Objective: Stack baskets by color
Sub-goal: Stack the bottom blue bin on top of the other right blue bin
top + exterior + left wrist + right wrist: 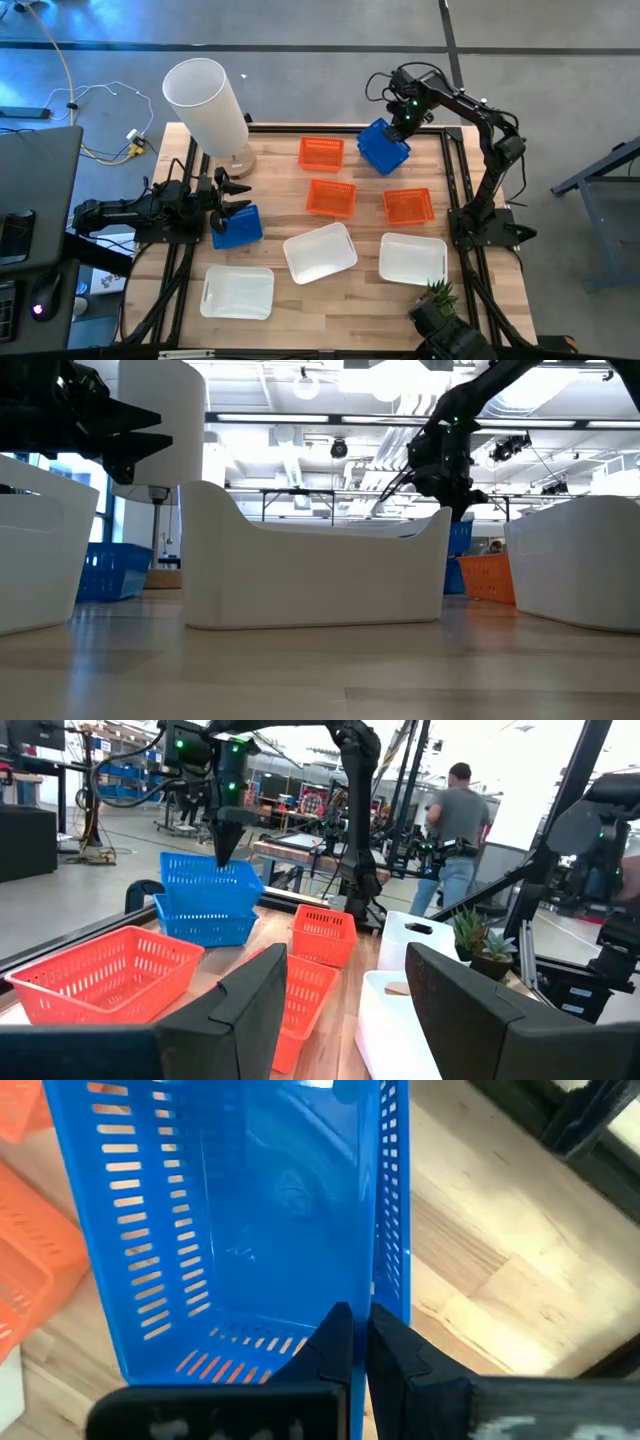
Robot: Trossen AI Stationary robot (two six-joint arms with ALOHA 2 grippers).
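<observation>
Closest, white plastic baskets (238, 292) sit unstacked along the table's near edge. At far left my left gripper (232, 195) hovers spread above a blue mesh basket (237, 227). Far right, my right gripper (404, 122) pinches the blue stack's (384, 147) rim; that thin, tilted hold could slip.

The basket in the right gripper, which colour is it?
Blue, with slotted mesh sides; the right gripper is shut on the blue basket, clearest in the right wrist view.

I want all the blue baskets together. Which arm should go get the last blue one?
Probably the left. The left gripper is open right beside the lone blue basket at the table's left edge. The right gripper is shut on the rim of the blue stack at the far side.
</observation>
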